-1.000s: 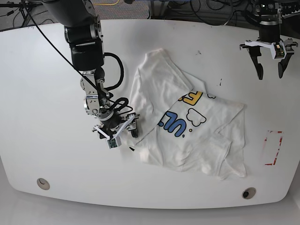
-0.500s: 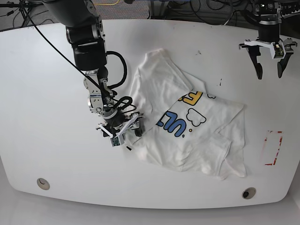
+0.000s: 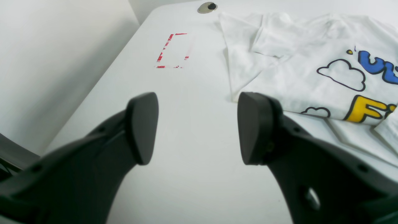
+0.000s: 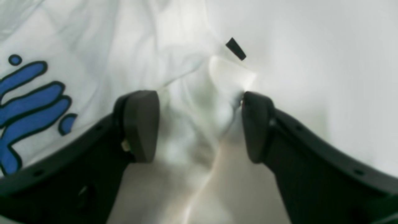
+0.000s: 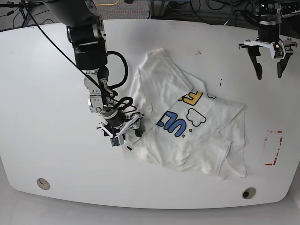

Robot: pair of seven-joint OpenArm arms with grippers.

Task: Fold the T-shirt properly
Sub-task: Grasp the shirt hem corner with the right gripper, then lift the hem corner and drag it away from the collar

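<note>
We're barely started: the T-shirt lies crumpled and skewed mid-tabletop, nearer the front edge, a sleeve flopped over the print and no clean fold made. Our right gripper sits low at the shirt's edge with fingers apart straddling a raised bit of fabric, not yet pinched; our left gripper hangs near the back corner, well apart from the shirt, fingers apart and empty. Flattening and every fold remain, we judge.

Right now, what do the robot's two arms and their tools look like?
Both tools have black curved fingers with flat rounded pads. The right arm is dark grey and bulky, with looping black cables and a silvery wrist. The left tool sits on a white bracket under a black wrist.
</note>
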